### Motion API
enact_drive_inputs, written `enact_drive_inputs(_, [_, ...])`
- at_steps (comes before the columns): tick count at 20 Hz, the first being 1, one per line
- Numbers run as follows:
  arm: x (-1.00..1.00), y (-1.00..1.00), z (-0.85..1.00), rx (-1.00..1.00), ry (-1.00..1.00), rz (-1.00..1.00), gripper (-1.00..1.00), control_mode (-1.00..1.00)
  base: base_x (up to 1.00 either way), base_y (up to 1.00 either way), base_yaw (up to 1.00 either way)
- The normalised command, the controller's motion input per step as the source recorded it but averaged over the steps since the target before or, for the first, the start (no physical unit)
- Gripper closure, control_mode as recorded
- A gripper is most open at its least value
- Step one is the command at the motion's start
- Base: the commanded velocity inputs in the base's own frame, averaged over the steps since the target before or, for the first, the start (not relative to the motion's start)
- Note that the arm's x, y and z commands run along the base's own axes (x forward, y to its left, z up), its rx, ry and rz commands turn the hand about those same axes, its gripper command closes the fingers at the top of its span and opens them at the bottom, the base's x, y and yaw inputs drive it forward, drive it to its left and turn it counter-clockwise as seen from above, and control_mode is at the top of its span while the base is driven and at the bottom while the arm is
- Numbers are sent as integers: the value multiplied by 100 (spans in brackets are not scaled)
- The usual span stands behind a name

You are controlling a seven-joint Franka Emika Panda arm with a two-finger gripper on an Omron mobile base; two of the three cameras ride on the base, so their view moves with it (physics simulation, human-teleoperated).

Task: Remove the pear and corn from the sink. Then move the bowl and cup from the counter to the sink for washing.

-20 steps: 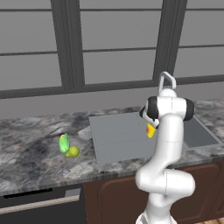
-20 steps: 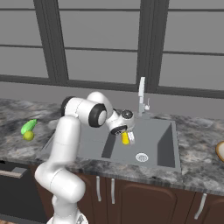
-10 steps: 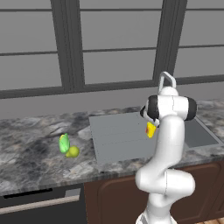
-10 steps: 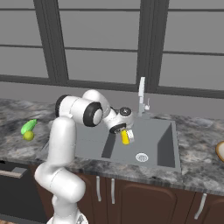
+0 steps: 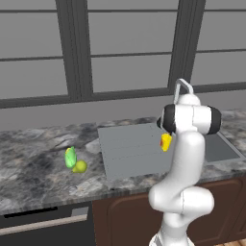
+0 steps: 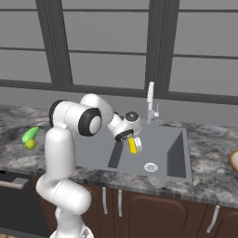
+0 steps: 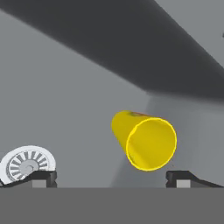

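The yellow cup (image 7: 144, 140) stands upright inside the grey sink (image 6: 179, 155), its open mouth toward the hand camera, a red mark on its upper side. My gripper (image 7: 111, 178) is open just above it, and neither fingertip (image 7: 41, 177) touches it. From the right base, the cup (image 6: 133, 145) is right under the gripper (image 6: 129, 137). From the left base, the cup (image 5: 166, 142) peeks out beside my arm. The green corn (image 5: 70, 157) and yellow-green pear (image 5: 80, 166) lie together on the counter left of the sink. The tan bowl (image 6: 234, 160) is at the far right edge.
The round metal drain (image 7: 27, 164) sits beside the cup on the basin floor, and it shows from the right base as the drain (image 6: 150, 167). The chrome faucet (image 6: 150, 100) rises behind the basin. A flat drainboard (image 5: 129, 149) lies left of the basin. A window wall runs behind the counter.
My arm's upper links have swung slightly to the left. The hand and the cup are almost where they were, and the gripper has stayed open.
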Motion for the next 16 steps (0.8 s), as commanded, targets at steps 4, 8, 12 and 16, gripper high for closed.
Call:
enact_drive_inputs(4, [-33,-4,40,0,7,-8,-100,-100,0,0,0])
enact_drive_inputs(8, [-30,-3,46,0,2,-13,-100,-100,0,0,0])
enact_drive_inputs(12, [-22,-5,46,0,6,-21,-100,-100,0,0,0])
enact_drive_inputs(16, [-23,-11,45,0,6,-24,-100,-100,0,0,0])
